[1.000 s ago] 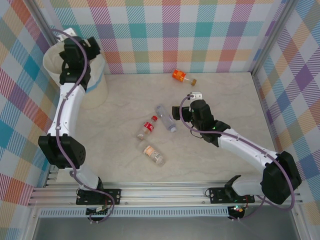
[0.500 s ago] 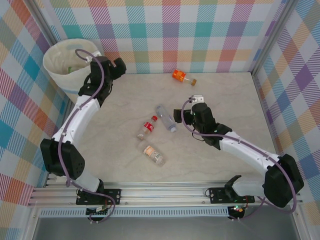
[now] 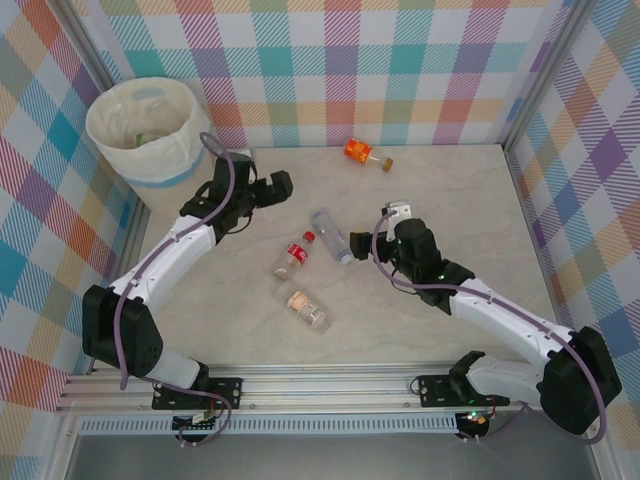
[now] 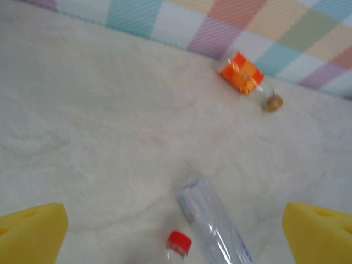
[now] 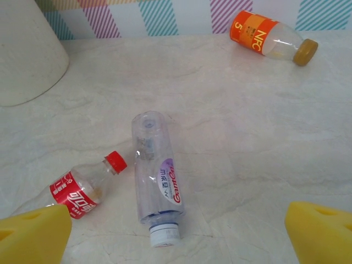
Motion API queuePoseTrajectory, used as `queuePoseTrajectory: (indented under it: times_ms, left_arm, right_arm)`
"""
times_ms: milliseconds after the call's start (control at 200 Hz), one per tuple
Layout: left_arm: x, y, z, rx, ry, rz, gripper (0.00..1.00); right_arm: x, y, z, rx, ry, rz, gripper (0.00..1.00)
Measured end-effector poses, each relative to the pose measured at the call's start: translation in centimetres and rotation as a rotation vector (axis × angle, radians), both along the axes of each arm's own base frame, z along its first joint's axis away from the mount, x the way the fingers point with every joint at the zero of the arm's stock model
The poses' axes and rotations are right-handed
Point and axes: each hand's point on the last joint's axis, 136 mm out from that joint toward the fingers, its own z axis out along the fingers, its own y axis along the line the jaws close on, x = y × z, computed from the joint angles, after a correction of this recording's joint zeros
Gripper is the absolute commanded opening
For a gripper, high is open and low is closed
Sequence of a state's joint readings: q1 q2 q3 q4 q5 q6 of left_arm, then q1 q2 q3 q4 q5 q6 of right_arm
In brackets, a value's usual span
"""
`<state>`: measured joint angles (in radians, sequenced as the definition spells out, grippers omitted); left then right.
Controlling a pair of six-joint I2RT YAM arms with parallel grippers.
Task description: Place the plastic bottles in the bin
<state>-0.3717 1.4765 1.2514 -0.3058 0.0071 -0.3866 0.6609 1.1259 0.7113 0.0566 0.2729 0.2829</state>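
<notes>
On the pale marbled surface (image 3: 460, 200), four clear plastic bottles lie flat, and both hands hang wide open and empty

The purple-labelled bottle (image 5: 157, 176) runs slantwise, its pale cap toward the right hand (image 3: 383, 232) and its base toward the far wall; the red-labelled bottle (image 3: 293, 257) beside it points its red cap far-right; the orange-labelled bottle (image 3: 363, 152) lies near the back wall, brown cap to the right; the peach-labelled bottle (image 3: 306, 308) lies slanted, nearest the arms. The round cream bin (image 3: 170, 165), lined with a thin white bag, stands in the far left corner, well apart from them. A second ago the left hand (image 3: 278, 185) was over the bin; it has swung out toward the middle, and the bottles have not moved. The bottles are smooth cylinders; the pads (image 4: 33, 231) are yellow foam
</notes>
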Motion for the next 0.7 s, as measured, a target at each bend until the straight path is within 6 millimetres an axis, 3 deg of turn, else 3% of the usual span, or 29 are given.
queuePoseTrajectory:
  times_ms: [170, 485, 700]
  left_arm:
    - [-2.1, -2.6, -3.4, -0.006, 0.146, -0.192, 1.0]
    - [-6.7, -3.2, -11.4, 0.208, 0.462, -0.329, 1.0]
    - [-8.5, -4.7, -15.0, 0.344, 0.533, -0.418, 0.95]
  right_arm:
    - [-0.2, 0.8, 0.8, 0.024, -0.022, 0.048, 1.0]
    - [-0.3, 1.6, 0.2, 0.012, -0.012, 0.09, 1.0]
    - [-0.5, 2.8, -0.4, 0.019, 0.007, 0.151, 1.0]
